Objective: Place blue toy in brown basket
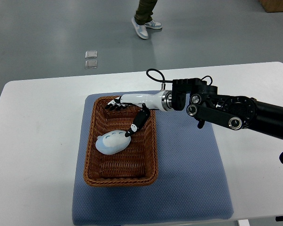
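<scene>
The blue and white toy [112, 141] lies on the bottom of the brown wicker basket [147, 155], in its middle left part. My right hand [120, 119] reaches in from the right over the basket's far end. Its fingers [113, 105] are spread above the far rim. The black thumb [139, 122] points down towards the toy, with its tip at the toy's upper right end; I cannot tell whether it touches. The hand holds nothing. The left arm does not show.
The basket stands on a blue mat [193, 169] on a white table [33, 132]. A person's legs and shoes [144, 23] show on the grey floor beyond the table. Two small square plates [91, 59] lie on the floor. A cardboard box [276, 4] sits top right.
</scene>
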